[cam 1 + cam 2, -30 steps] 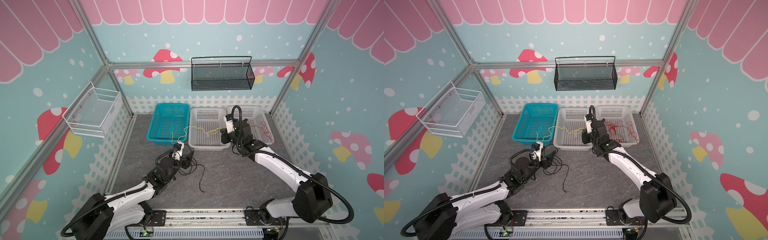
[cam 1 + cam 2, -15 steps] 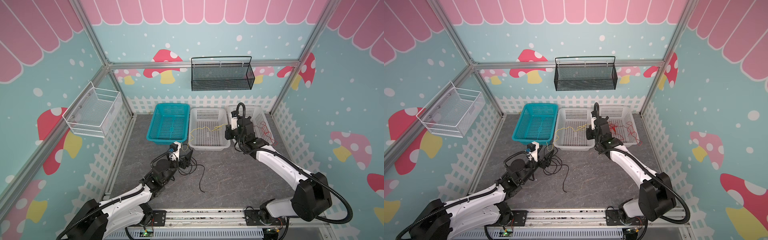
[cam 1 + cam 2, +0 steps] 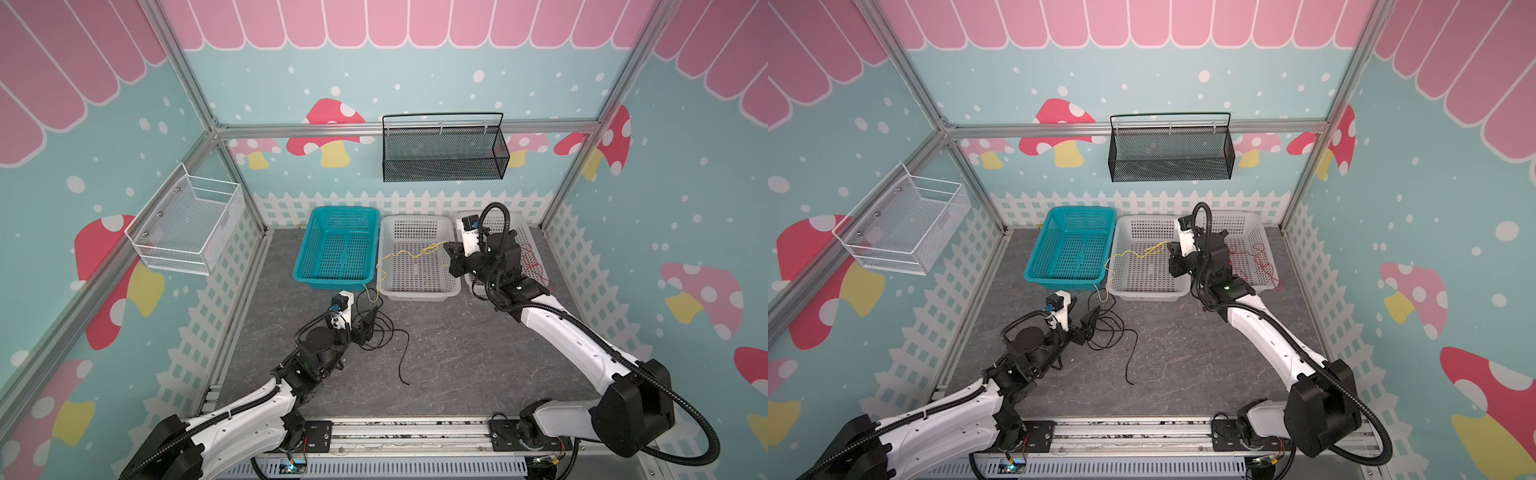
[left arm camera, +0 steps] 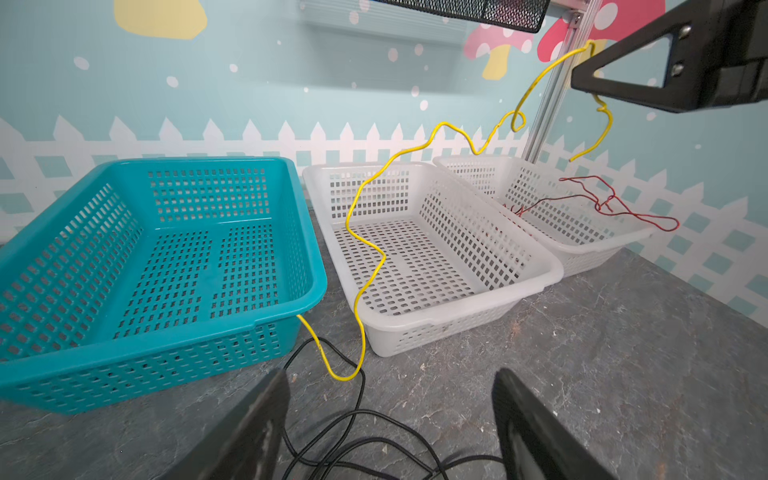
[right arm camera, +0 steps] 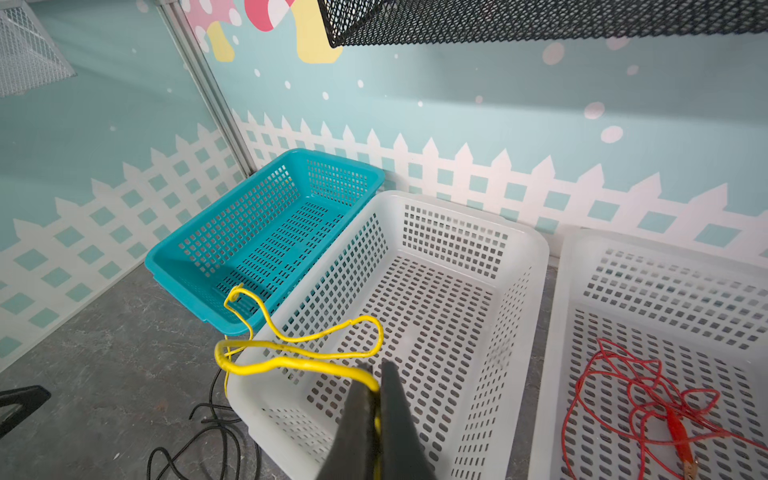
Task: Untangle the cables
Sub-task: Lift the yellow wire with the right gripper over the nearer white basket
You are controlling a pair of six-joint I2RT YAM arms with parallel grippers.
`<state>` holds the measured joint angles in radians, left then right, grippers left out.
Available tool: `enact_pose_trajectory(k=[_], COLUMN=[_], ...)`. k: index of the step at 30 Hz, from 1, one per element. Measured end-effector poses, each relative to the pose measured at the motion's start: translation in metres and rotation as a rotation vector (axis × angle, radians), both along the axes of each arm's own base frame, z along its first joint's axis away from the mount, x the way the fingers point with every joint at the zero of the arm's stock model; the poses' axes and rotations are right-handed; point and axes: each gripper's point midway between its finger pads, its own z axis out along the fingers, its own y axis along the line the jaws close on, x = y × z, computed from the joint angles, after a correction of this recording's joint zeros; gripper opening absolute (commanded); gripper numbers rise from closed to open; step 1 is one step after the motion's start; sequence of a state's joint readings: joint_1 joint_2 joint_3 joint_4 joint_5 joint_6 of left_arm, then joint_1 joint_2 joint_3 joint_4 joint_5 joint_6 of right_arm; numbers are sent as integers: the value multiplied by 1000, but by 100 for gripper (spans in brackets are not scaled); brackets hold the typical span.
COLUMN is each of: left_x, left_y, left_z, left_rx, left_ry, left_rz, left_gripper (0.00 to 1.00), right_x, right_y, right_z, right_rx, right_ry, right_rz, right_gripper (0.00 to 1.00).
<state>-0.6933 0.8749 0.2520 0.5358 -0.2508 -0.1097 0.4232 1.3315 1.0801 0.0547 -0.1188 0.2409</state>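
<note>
Over the last second the left arm barely shifts, while the right arm draws up, carrying its end of the yellow cable farther from the table.

On the left, the arm reaches forward over the grey table [image 3: 457,353]. The left gripper [image 3: 370,326] points toward the baskets with its jaws standing wide apart and nothing between them. The black cable [image 3: 390,332] lies in loose coils on the table well below those fingers, and one end trails toward the front edge. Neither finger touches it.

The yellow cable [image 3: 399,253] is thin and kinked. Its low loop rests on the table just in front of the teal basket [image 3: 303,266], where it crosses the black coils in the left wrist view. From there it climbs past the left rim of the middle white basket [image 3: 415,296] and runs above that basket toward the right.

The right arm is raised and bent over the white baskets. The right gripper [image 5: 377,370] is clamped on the yellow cable near its upper end, and a short free tail hangs beyond it.

Farthest right, the red cable [image 5: 640,390] lies bunched inside the right white basket [image 5: 557,291], with one strand hanging over the rim in both top views.
</note>
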Motion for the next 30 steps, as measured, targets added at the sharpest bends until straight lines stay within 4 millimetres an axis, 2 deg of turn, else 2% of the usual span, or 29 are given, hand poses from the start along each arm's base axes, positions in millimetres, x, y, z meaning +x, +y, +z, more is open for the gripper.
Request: enact_pose_trajectory(k=[4,9,15,22,27,30], left_x=[-3,-6,-7,-9,-10,-10], left_y=[6,12,16,17,19,19], left_z=[1,-5,-13,-14,-19,-19], left_rx=[-2,-4,4,5,15,13], left_ry=[-5,7,24,26,39,40], left_rz=[17,36,47,48,49,52], left_gripper=[77,77,77,77,77,77], right_x=[-1,-8,-23,-50,-70,-73], right_y=[1,19,44,52,45,39], right_z=[2,1,2,-6,15,30], right_rx=[5,34,64,46,33,25], right_ry=[-2,2,-13,-33,-118,-168], right_rz=[13,128,303,435,453,419], right_gripper=[0,0,0,0,0,0])
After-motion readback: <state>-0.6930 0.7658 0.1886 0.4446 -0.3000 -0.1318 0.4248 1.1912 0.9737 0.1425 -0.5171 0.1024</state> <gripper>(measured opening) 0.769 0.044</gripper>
